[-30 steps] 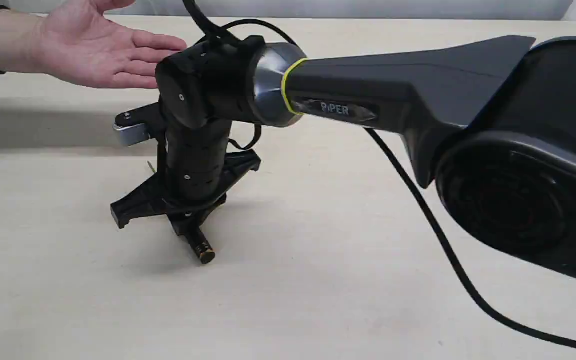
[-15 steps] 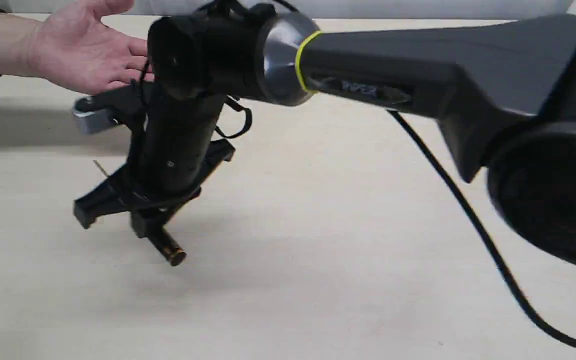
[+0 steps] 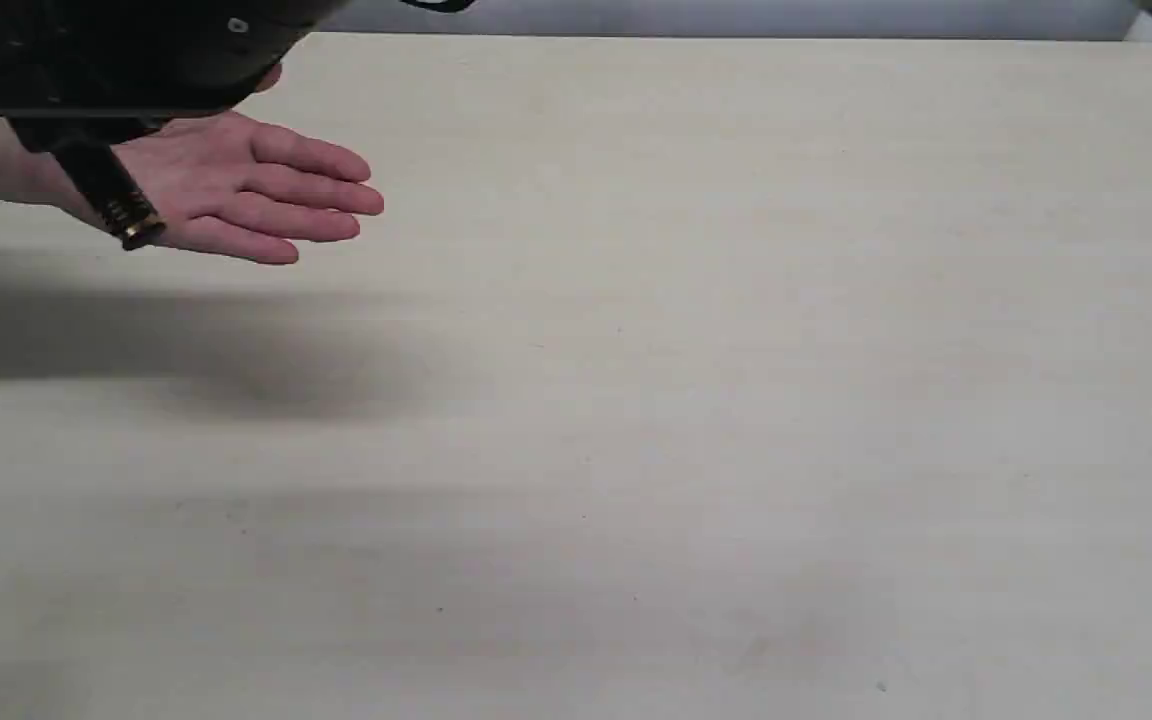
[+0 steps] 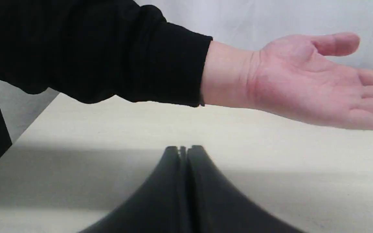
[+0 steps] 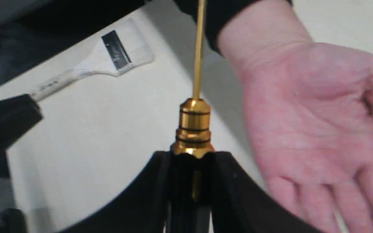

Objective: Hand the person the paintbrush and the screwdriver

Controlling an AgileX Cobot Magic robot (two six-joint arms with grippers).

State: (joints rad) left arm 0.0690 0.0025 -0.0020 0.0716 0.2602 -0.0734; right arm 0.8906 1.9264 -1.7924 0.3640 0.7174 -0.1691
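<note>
My right gripper (image 5: 191, 158) is shut on the screwdriver (image 5: 194, 127), gripping its black handle just behind the gold collar. The thin shaft points past the person's wrist. In the exterior view the right gripper (image 3: 66, 135) hangs at the top left, and the screwdriver's (image 3: 111, 195) gold-capped handle end sticks down in front of the person's palm-up hand (image 3: 246, 190). That hand (image 5: 306, 129) lies just beside the tool, apart from it. The paintbrush (image 5: 108, 61) lies flat on the table beyond the tool. My left gripper (image 4: 183, 150) is shut and empty, low over the table, below the person's hand (image 4: 303, 84).
The person's black sleeve (image 4: 108, 58) fills much of the left wrist view. A black arm part (image 5: 5, 123) sits by the paintbrush handle. The light wooden table (image 3: 686, 400) stretches to the right, with the arm's shadow (image 3: 166, 340) under the hand.
The right arm lifted the screwdriver off the table and swung it up and left to the person's hand. Most of the arm has left the exterior view.
</note>
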